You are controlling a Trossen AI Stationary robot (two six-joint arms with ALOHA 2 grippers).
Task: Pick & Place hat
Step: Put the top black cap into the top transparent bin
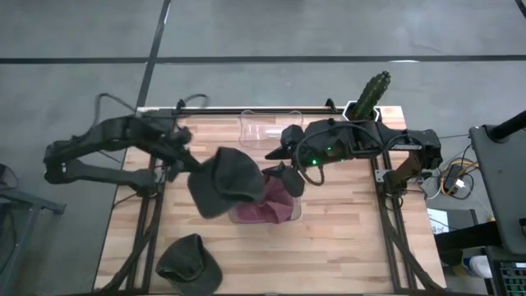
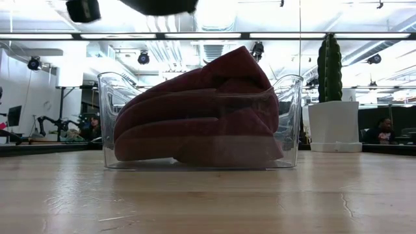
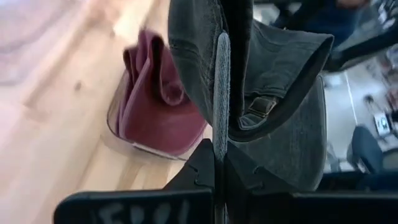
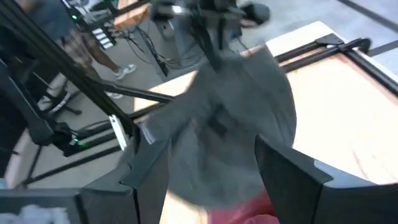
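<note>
Progress: 1 maroon hat (image 1: 275,201) already in clear bin (image 1: 289,215), frame centre. Left claw (image 1: 191,160) clamped on grey hat (image 1: 226,181), held above desk (image 1: 345,238) at bin's left edge; drop pending. Right claw (image 1: 289,177) over bin, fingers apart. 1 more grey cap (image 1: 189,261) lower left, unpicked.

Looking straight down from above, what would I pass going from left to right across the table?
Left hand holding a dark grey hat → clear bin with a maroon hat → right hand → potted cactus.
</note>
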